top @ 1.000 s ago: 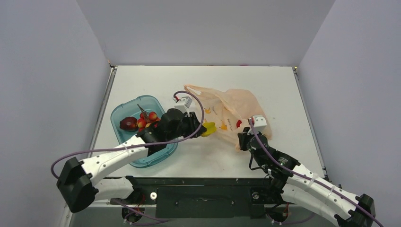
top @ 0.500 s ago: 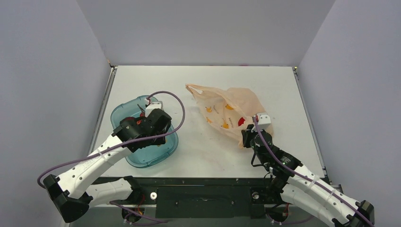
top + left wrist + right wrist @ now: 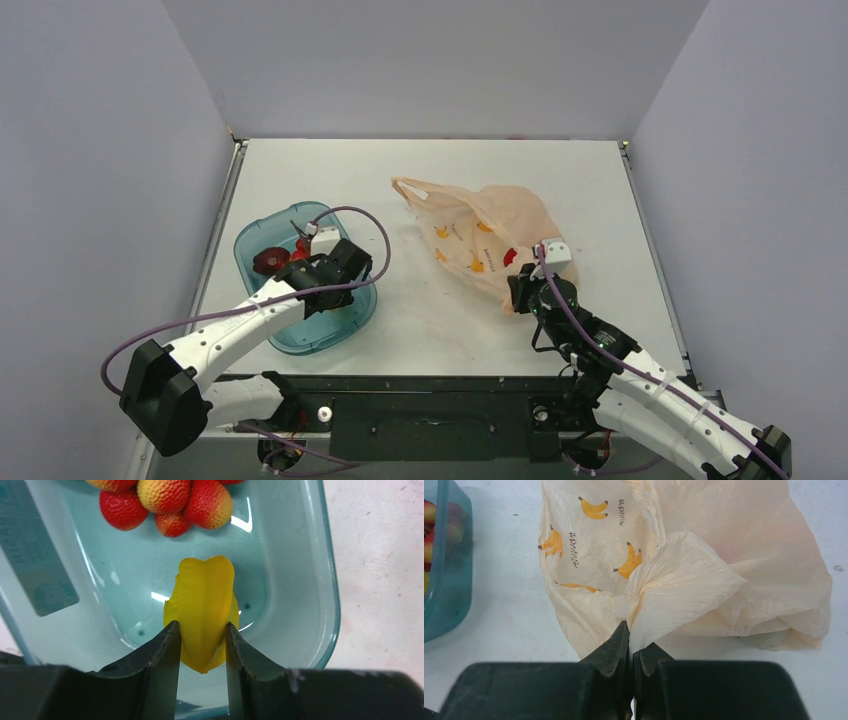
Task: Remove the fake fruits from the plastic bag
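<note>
My left gripper [image 3: 201, 636] is shut on a ridged yellow fruit [image 3: 202, 607] and holds it over the near right part of the teal tray [image 3: 320, 575]. A bunch of red and yellow grape-like balls [image 3: 165, 500] lies at the tray's far end. In the top view the left gripper [image 3: 330, 280] hangs over the tray [image 3: 250, 240], where a round dark red fruit [image 3: 268, 262] lies. The peach-orange plastic bag [image 3: 480, 235] lies at centre right. My right gripper [image 3: 631, 642] is shut on a pinched fold of the bag [image 3: 684, 575] at its near edge.
The bag carries printed orange bananas [image 3: 594, 509], and a red shape [image 3: 508, 258] shows through it. The teal tray's edge [image 3: 444, 565] shows at the left of the right wrist view. Grey walls enclose the white table [image 3: 420, 320] on three sides.
My left gripper has carried the yellow fruit from beside the bag leftwards over the tray, then shifted a little nearer and right. My right gripper has kept its hold on the bag.
</note>
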`<action>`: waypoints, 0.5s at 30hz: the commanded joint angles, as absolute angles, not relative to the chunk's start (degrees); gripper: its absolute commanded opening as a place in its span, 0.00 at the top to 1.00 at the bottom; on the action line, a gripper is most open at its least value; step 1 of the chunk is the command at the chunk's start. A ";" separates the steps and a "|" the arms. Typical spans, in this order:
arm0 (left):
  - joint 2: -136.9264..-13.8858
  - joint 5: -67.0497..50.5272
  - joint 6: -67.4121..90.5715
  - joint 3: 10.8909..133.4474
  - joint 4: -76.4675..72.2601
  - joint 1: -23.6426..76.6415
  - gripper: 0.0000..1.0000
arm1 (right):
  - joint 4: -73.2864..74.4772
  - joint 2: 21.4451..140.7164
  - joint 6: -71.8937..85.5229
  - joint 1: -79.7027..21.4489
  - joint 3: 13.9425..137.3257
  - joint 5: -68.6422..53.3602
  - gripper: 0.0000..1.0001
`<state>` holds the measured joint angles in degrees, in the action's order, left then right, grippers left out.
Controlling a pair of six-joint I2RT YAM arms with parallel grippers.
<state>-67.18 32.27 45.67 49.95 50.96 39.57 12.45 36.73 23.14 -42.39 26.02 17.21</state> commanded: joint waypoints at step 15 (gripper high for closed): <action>-56.63 23.30 42.69 44.44 37.07 34.38 0.29 | 9.87 37.66 23.46 -41.06 27.30 15.95 1.00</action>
<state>-63.42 26.17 44.80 43.90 40.82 35.79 12.43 36.91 23.22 -42.33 26.02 15.55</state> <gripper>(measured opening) 0.707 0.004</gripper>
